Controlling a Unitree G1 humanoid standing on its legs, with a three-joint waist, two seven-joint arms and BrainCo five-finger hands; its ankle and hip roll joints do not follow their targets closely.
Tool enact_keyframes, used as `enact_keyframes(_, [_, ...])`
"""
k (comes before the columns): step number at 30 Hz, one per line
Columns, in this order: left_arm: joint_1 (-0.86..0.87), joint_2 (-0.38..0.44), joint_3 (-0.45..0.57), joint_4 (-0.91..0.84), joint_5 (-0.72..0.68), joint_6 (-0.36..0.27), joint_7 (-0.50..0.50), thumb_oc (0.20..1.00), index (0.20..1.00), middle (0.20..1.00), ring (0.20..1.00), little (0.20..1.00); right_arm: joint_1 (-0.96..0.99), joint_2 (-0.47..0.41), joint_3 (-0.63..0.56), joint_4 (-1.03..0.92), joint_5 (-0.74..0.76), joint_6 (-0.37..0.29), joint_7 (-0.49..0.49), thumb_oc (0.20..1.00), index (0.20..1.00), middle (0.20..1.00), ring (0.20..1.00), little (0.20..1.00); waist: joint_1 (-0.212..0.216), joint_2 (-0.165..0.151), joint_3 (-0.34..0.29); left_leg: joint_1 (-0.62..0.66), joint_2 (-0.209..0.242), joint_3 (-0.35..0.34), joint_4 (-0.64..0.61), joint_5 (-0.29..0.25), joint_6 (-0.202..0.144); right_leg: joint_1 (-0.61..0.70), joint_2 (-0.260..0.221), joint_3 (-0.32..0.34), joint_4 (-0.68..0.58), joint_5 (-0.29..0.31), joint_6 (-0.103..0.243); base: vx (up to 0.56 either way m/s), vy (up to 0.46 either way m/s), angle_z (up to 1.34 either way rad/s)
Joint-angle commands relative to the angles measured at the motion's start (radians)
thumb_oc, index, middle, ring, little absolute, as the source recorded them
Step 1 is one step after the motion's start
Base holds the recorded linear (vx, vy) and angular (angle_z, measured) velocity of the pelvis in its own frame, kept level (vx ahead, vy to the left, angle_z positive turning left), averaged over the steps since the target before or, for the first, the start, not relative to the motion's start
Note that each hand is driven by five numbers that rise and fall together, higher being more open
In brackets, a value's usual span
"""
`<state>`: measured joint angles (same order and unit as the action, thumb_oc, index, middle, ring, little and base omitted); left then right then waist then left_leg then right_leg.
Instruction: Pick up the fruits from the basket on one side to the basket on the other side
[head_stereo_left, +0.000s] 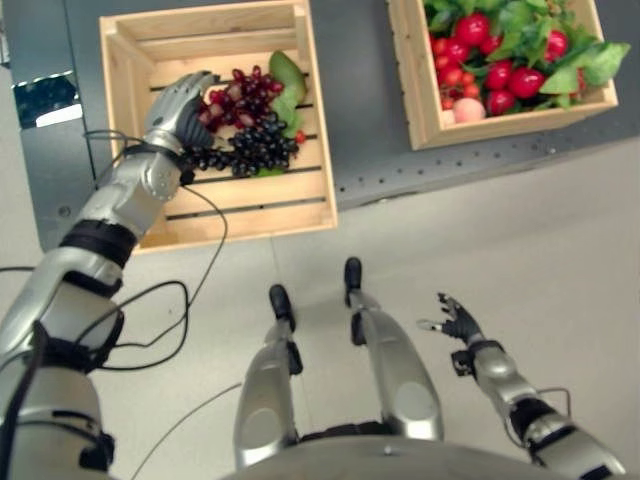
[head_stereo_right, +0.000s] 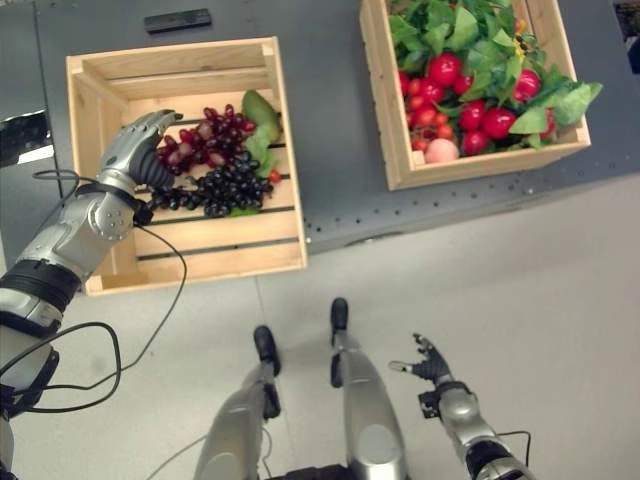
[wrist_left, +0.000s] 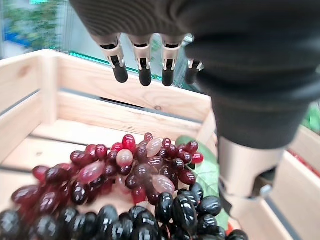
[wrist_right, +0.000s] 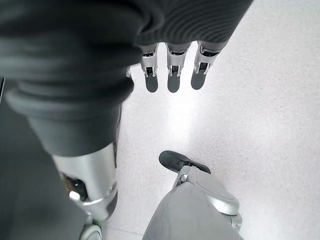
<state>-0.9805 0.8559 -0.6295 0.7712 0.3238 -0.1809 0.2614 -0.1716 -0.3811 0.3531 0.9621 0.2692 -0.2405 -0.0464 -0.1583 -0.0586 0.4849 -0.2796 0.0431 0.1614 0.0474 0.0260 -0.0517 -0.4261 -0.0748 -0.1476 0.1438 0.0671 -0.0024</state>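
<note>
left eye view has the left hand (head_stereo_left: 183, 105) over the left crate (head_stereo_left: 130, 60), just above and beside two grape bunches: red grapes (head_stereo_left: 242, 92) and black grapes (head_stereo_left: 245, 148), lying together on the slats with a green leaf (head_stereo_left: 286, 78) beside them. left wrist view shows its fingers (wrist_left: 142, 67) straight and slightly apart, hanging above the bunches and holding nothing. the right crate (head_stereo_right: 385, 120) is packed with red fruit (head_stereo_right: 498, 121) and leaves, well apart from the left one. the right hand (head_stereo_left: 458, 325) hangs high over the floor, fingers loosely spread and empty. the grapes lie in the left crate with no grip on them, so this looks like either a reach or a release. a next grasp would call for lowering the hand and curling round a whole bunch, since loose grapes may slip.
</note>
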Motion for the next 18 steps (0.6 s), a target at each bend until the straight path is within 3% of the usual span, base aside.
enact_keyframes(1, [-0.032,0.057,0.022,-0.019,0.062,0.009,0.014,1.0,1.0,1.0,1.0,1.0,0.027,-0.02,0.022,-0.024,0.043,-0.023,0.014,1.0,1.0,1.0,1.0,1.0,-0.001,-0.026,-0.034,-0.065,-0.024,0.003,0.084,-0.045,0.045,-0.057,0.014,0.024,0.082,-0.036,0.097,0.0,0.0,0.0])
enact_keyframes(6, [-0.025,0.084,0.015,-0.027,0.045,-0.008,-0.011,1.0,1.0,1.0,1.0,1.0,0.031,-0.024,0.026,-0.024,0.046,-0.022,0.022,1.0,1.0,1.0,1.0,1.0,-0.002,-0.024,-0.034,-0.082,-0.024,0.004,0.094,-0.05,0.047,-0.077,0.015,0.03,0.089,-0.036,0.098,0.0,0.0,0.0])
enact_keyframes(18, [-0.066,0.013,-0.096,0.019,0.08,0.016,-0.112,1.0,1.0,1.0,1.0,1.0,-0.014,-0.03,0.027,0.013,0.05,-0.004,0.012,1.0,1.0,1.0,1.0,1.0,-0.005,-0.018,-0.02,-0.101,-0.026,-0.003,0.098,-0.053,0.051,-0.099,0.014,0.028,0.101,-0.039,0.098,0.0,0.0,0.0])
